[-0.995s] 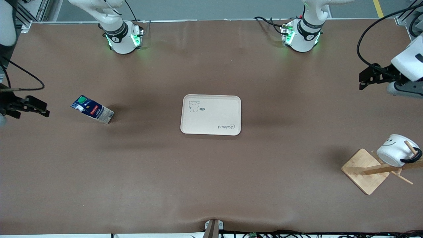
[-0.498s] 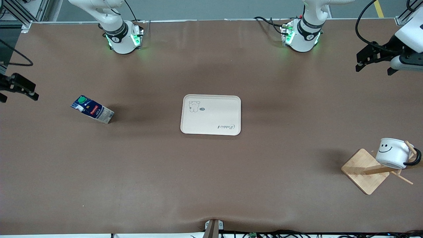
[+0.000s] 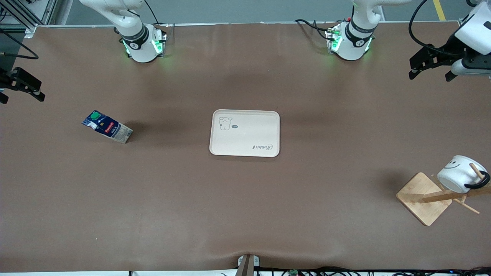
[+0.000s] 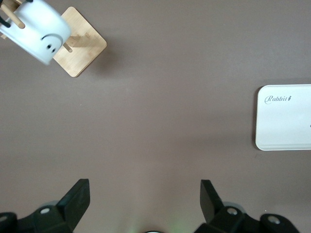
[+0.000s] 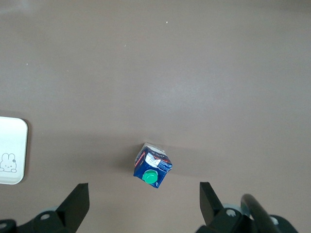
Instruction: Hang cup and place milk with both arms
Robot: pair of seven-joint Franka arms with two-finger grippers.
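The cup [image 3: 458, 174], a white mug with a black smiley and black handle, hangs by its handle on a peg of a wooden rack [image 3: 424, 198] toward the left arm's end of the table. It also shows in the left wrist view [image 4: 41, 30]. The milk [image 3: 107, 129], a dark blue carton with a green cap, stands on the table toward the right arm's end, and shows in the right wrist view [image 5: 153, 166]. My left gripper [image 3: 429, 73] [image 4: 144, 194] is open and empty, high over the table's left-arm end. My right gripper [image 3: 21, 96] [image 5: 144, 196] is open and empty, high over the table's right-arm end.
A cream tray [image 3: 264, 122] with a rabbit drawing lies empty in the middle of the table; its edge shows in both wrist views [image 4: 277, 126] [image 5: 12, 165]. The rack's square wooden base [image 4: 85, 46] sits near the table's left-arm end. Cables hang by both arms.
Both grippers have risen and drawn away from the table's middle toward the bases' side. The cup has swung on its peg, level half a second ago, now tilted. The milk has not moved.
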